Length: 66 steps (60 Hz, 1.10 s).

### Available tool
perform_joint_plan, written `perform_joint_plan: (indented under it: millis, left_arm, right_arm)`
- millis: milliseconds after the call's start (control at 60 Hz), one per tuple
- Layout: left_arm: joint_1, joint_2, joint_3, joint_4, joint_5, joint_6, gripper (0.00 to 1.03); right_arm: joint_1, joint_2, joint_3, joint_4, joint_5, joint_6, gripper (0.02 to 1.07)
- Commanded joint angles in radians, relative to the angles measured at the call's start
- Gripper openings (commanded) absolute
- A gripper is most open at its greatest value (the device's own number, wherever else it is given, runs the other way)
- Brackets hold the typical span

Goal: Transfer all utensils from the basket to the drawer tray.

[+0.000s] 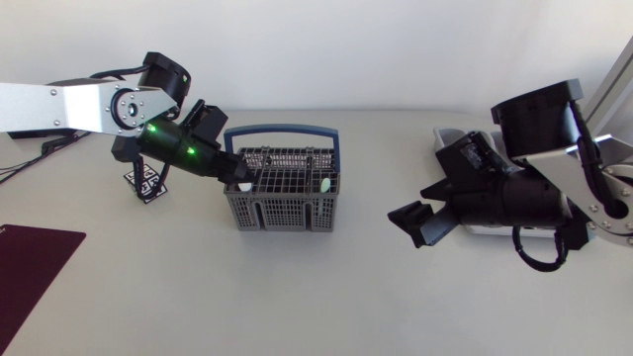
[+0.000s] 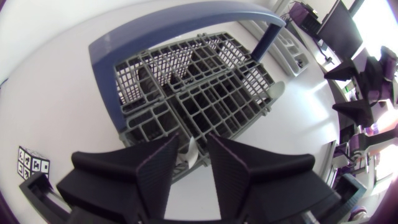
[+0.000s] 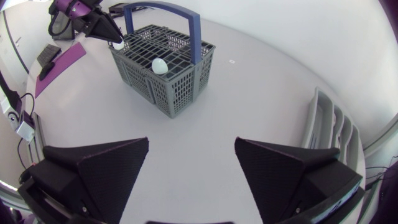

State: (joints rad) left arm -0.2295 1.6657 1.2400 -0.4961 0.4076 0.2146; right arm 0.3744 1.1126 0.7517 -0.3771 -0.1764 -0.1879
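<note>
Lower left of the head view: a dark maroon mat [image 1: 30,265] lies flat on the table. Above it, left of centre, stands a small black-and-white marker tag [image 1: 146,185]. Your left arm [image 1: 69,105] enters from the upper left edge and slopes down toward the middle of the frame. Your left gripper [image 1: 235,181] is at the left edge of the basket, its fingers drawn narrow and clamped from two sides on a white utensil [image 1: 242,186]. That utensil stands in the basket just inside the left rim, with only its pale tip showing past the fingertips. Centre of the frame: the basket [image 1: 282,213], grey mesh and upright, carries a blue arched handle [image 1: 282,130] across its top. The other white utensil [image 1: 323,184] shows at the basket's right edge, well apart from the first, and no gripper touches it. Right of centre: your right gripper [image 1: 418,225] hangs over bare table with its fingers spread wide, holding nothing, well apart from the basket. Right of the frame: the drawer tray [image 3: 328,127], pale grey with raised dividers, lies on the table and is largely hidden under your right arm [image 1: 554,124]. You cannot tell from these views what lies in its compartments.
</note>
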Motion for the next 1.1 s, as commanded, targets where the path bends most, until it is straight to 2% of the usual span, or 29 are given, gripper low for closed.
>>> perform_joint_plan:
  millis: [0, 83, 483, 667, 817, 967, 1083]
  left_arm:
    - [0.015, 0.023, 0.030, 0.001, 0.013, 0.019, 0.16]
    - [0.019, 0.023, 0.033, 0.001, 0.019, 0.014, 0.04]
    - [0.042, -0.015, 0.056, -0.036, 0.115, -0.024, 0.04]
    - [0.047, -0.077, 0.062, -0.062, 0.143, -0.041, 0.04]
    - [0.065, -0.129, 0.067, -0.087, 0.224, -0.075, 0.04]
    - [0.073, -0.185, 0.065, -0.094, 0.269, -0.107, 0.04]
    - [0.073, -0.258, 0.070, -0.105, 0.273, -0.127, 0.04]
  right_arm:
    - [0.011, 0.013, 0.012, 0.009, -0.003, -0.012, 1.02]
    - [0.011, 0.012, 0.008, 0.009, -0.002, -0.012, 1.02]
    - [0.014, -0.019, -0.017, 0.003, 0.002, -0.016, 1.02]
    - [0.014, -0.034, -0.015, -0.006, 0.003, -0.024, 1.02]
    - [0.015, -0.048, -0.017, -0.014, 0.002, -0.024, 1.02]
    - [0.018, -0.071, -0.020, -0.023, 0.003, -0.024, 1.02]
    - [0.018, -0.099, -0.018, -0.036, 0.003, -0.031, 1.02]
